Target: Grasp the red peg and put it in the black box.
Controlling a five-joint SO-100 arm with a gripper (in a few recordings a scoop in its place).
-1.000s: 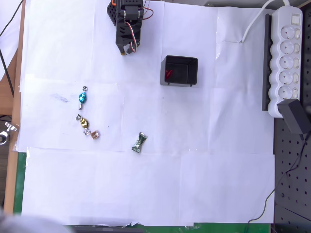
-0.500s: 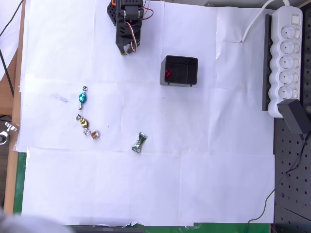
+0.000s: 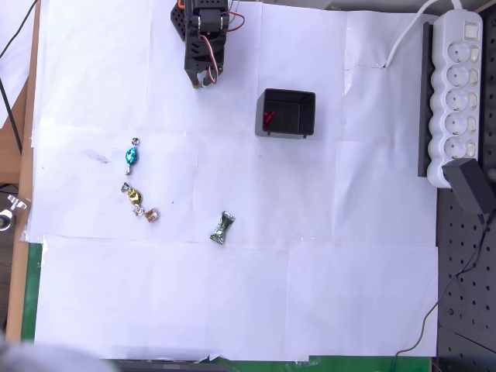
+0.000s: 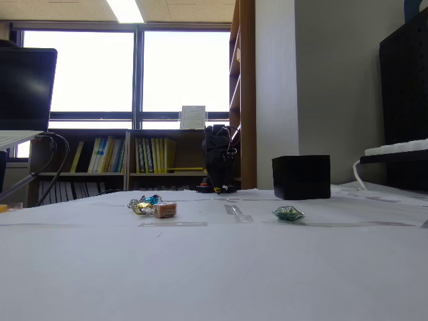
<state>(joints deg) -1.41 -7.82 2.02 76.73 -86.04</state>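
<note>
The red peg [image 3: 268,118] lies inside the black box [image 3: 286,113], against its left wall in the overhead view. In the fixed view the black box [image 4: 301,176] stands right of centre and its walls hide the peg. My gripper [image 3: 204,80] is folded back at the arm's base at the top of the overhead view, well left of the box, pointing down at the paper. Its fingers are close together with nothing between them. In the fixed view the gripper [image 4: 219,188] hangs low at the far side of the table.
Wrapped candies lie on the white paper: a blue one [image 3: 131,156], a gold one [image 3: 133,194], a pink one [image 3: 152,215] and a green one [image 3: 222,228]. A long white power strip [image 3: 456,93] runs along the right edge.
</note>
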